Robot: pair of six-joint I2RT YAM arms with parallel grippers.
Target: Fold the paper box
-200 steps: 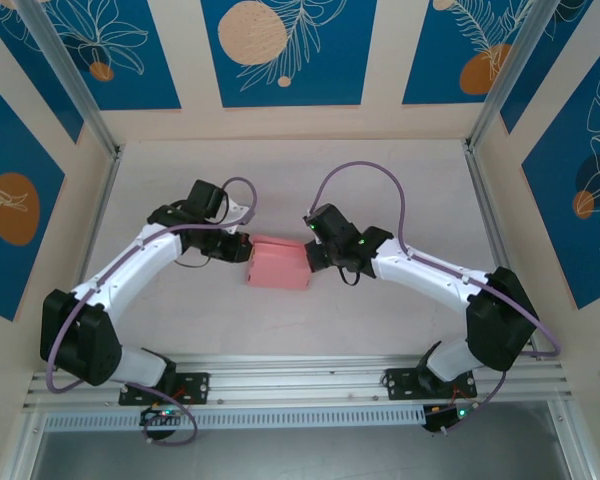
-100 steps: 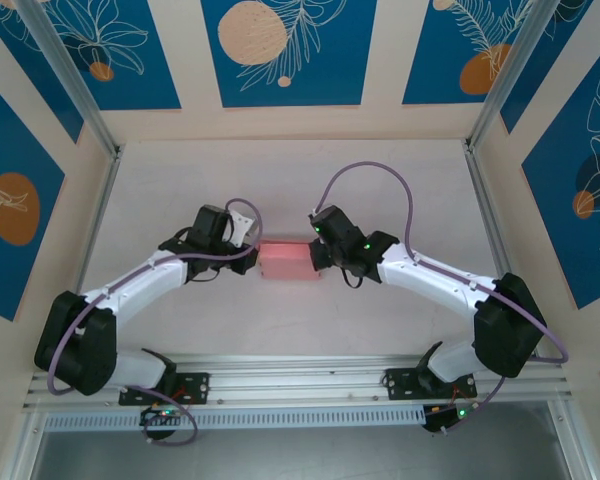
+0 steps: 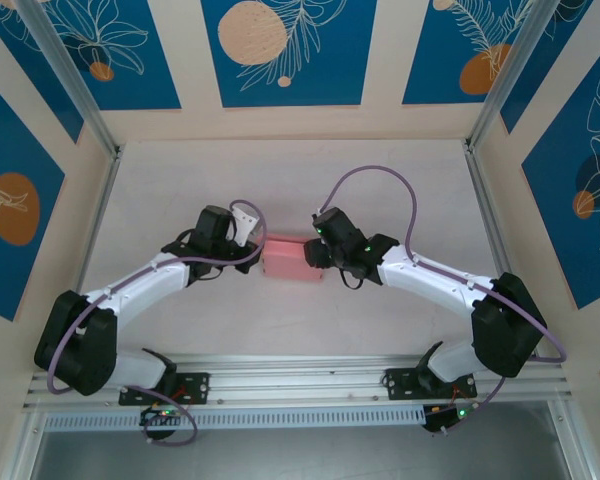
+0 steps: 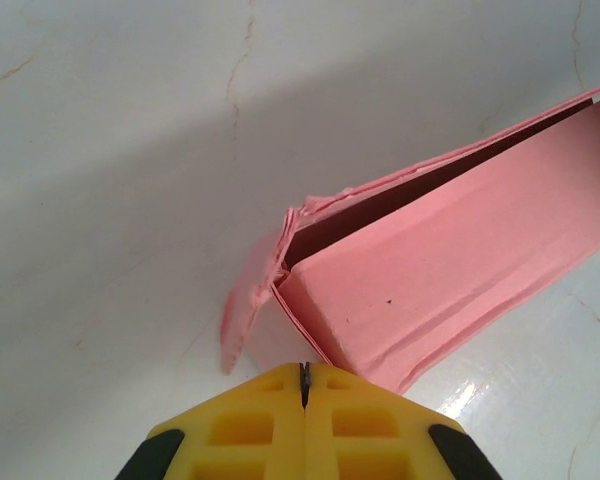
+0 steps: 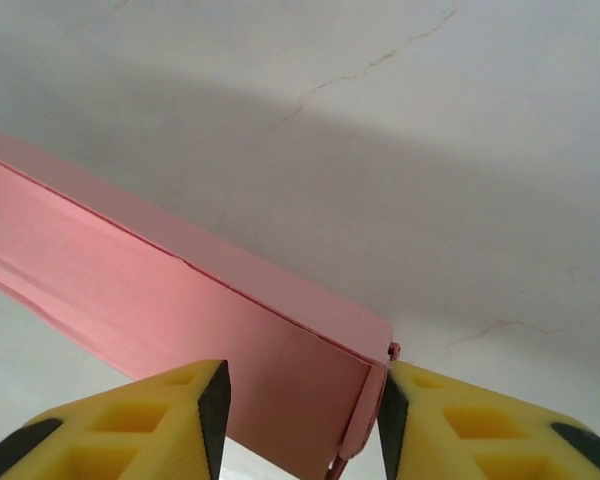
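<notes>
Centrally on the cracked table [image 3: 180, 190], blue-panelled walls [image 3: 290, 60] around, paper box [image 3: 286, 259]; left jaws together, right jaws apart, seemingly straddling it.

You're over a pale tabletop [image 3: 280, 170], fine hairline cracks [image 5: 365, 70] running through it and soft bands of shadow lying across. Cream walls [image 3: 185, 60] close you in, with blue panels [image 3: 330, 60] carrying orange discs and white leaf outlines. Silver posts [image 3: 65, 75] stand at the back corners, and a slotted metal rail [image 3: 300, 385] runs along the near edge.
</notes>
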